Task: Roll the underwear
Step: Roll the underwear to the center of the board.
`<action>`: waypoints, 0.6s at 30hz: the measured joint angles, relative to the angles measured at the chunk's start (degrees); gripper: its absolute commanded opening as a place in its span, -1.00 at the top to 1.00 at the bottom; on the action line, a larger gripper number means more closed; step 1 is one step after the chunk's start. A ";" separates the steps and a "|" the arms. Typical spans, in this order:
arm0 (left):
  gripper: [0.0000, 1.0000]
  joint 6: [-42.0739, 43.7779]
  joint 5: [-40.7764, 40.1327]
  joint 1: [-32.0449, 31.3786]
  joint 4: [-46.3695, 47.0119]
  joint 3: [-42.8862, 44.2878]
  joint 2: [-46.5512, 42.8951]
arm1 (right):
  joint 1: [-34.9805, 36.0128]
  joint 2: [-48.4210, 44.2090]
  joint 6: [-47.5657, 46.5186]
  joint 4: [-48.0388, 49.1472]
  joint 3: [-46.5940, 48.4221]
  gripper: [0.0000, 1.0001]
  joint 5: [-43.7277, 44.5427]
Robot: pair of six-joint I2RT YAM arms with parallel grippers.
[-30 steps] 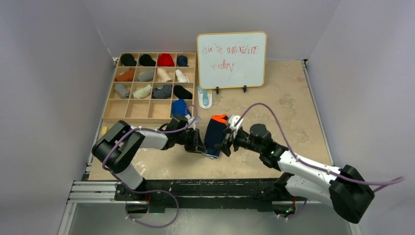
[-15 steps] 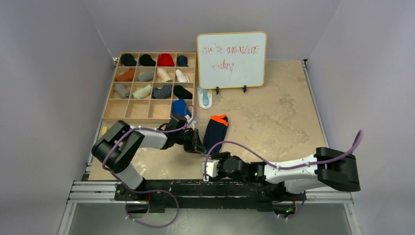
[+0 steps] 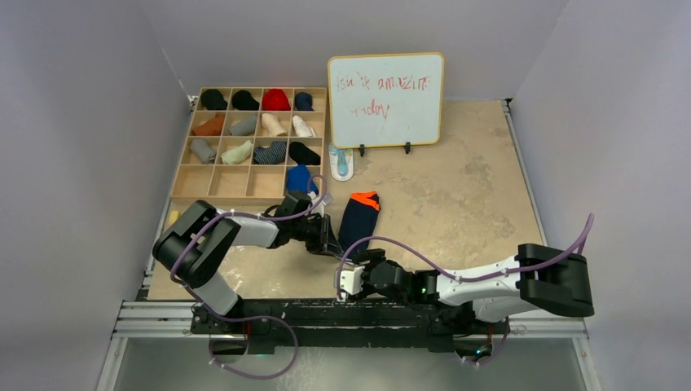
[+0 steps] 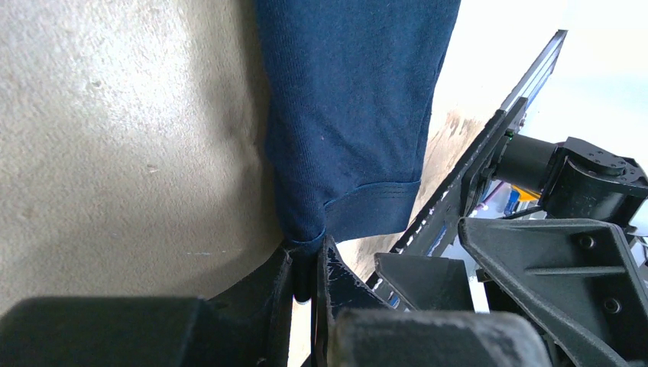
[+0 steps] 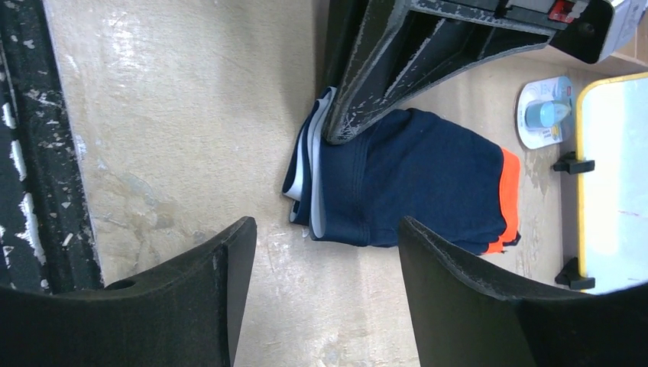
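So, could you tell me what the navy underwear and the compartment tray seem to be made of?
Navy underwear: soft matte knit fabric, possibly cotton; fine texture and a stitched hem show up close. Compartment tray: pale, unpainted-looking wood, perhaps plywood, judging by its light tan colour and thin dividers.

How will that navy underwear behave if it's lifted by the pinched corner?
Probably floppy: the navy underwear puckers where the left pincer pinches its corner, so lifted it would likely droop and unfold. Seems thin cloth, so likely light. Pushed, its stacked folds would probably bunch or slide apart rather than move as one.
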 measured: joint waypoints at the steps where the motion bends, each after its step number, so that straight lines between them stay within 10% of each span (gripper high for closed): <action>1: 1.00 0.00 0.02 0.00 -0.02 0.02 0.00 | -0.02 0.00 -0.15 -0.13 0.00 -0.40 -0.31; 18: 1.00 0.46 0.04 0.00 -1.64 0.66 0.00 | -1.62 9.40 -7.93 7.06 1.05 -0.11 -2.84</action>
